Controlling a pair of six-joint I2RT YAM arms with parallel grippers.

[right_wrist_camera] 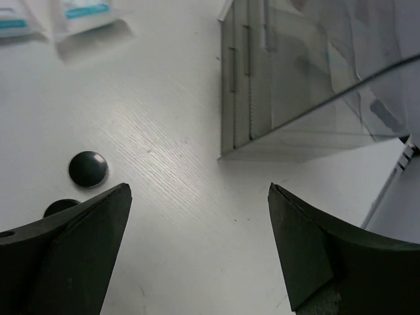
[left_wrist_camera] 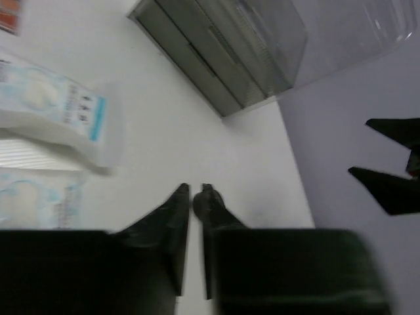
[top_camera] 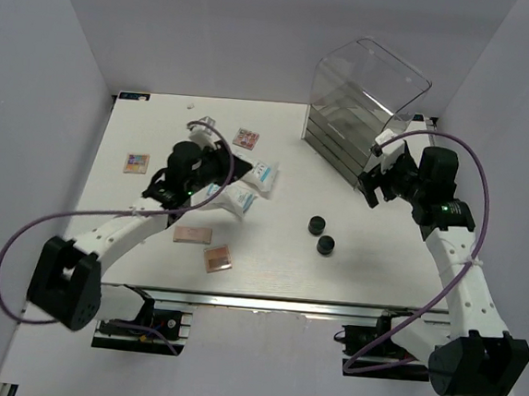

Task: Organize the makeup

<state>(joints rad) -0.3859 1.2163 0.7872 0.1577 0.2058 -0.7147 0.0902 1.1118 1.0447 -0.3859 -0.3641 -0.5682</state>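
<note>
Two white blue-printed pouches [top_camera: 265, 175] [top_camera: 237, 199] lie at mid-table. My left gripper [top_camera: 241, 168] hovers just beside them, shut and empty. In the left wrist view its tips [left_wrist_camera: 195, 190] nearly touch over bare table, with the pouches [left_wrist_camera: 59, 108] [left_wrist_camera: 39, 200] to their left. Two round black jars [top_camera: 317, 225] [top_camera: 324, 245] sit right of centre. My right gripper [top_camera: 372, 185] is open and empty beside the drawer box. Its wrist view [right_wrist_camera: 200, 190] shows the jars [right_wrist_camera: 88, 168] [right_wrist_camera: 60, 207] at the left. Pink/brown palettes lie at the left [top_camera: 136, 163], back [top_camera: 245, 139] and front [top_camera: 192, 234] [top_camera: 217, 258].
The tall clear acrylic drawer box [top_camera: 361, 104] stands at the back right and shows in both wrist views [left_wrist_camera: 223, 52] [right_wrist_camera: 262, 79]. A small item [top_camera: 202, 125] lies at the back near the left arm's cable. Grey walls enclose the table on three sides.
</note>
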